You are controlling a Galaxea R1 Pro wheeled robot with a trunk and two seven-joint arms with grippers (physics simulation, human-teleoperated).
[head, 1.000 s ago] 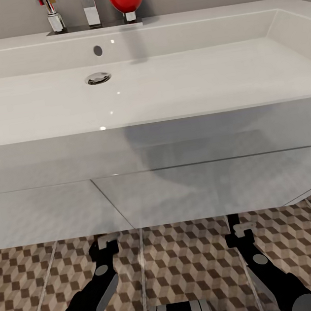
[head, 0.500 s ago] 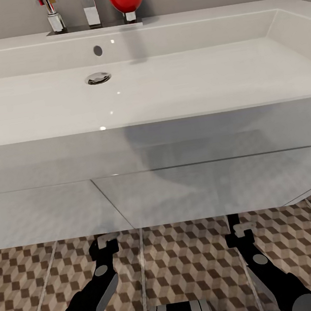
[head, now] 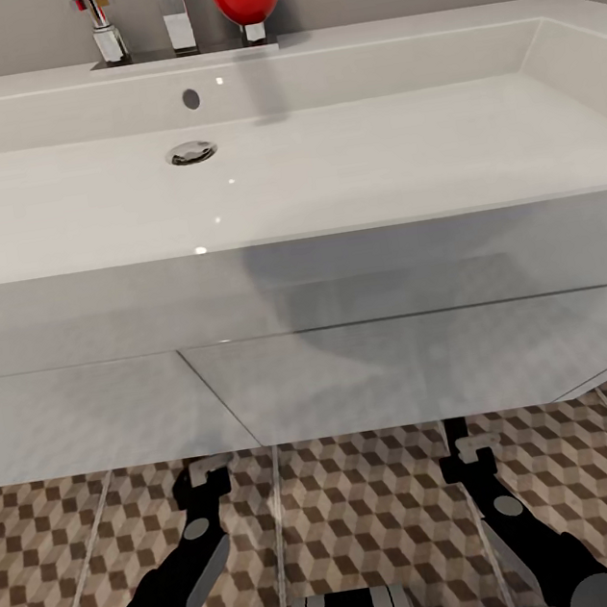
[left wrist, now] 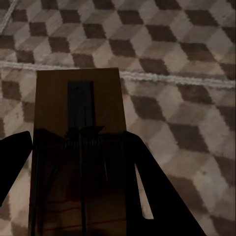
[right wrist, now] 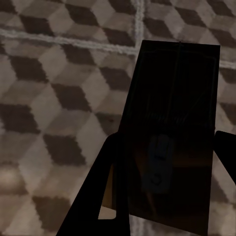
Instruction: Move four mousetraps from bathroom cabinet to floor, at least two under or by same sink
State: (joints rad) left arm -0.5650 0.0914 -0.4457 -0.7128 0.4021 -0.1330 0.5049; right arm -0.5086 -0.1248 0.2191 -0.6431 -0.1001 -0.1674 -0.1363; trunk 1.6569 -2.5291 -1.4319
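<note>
Nothing moved since the earlier frames. Left gripper (left wrist: 73,162) clamped on one mousetrap (left wrist: 78,113), right gripper (right wrist: 164,162) on another (right wrist: 172,98), both low over bathroom floor (head: 373,507) at 6 o'clock of bathroom sink (head: 301,284). Neither released yet; remaining two unseen.

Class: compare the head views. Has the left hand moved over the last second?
No. The left hand sits at the same spot below the bathroom sink front edge, over the same tile seam.

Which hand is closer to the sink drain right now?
Left. The left hand sits almost straight below the drain; the right hand is well off to its right.
</note>
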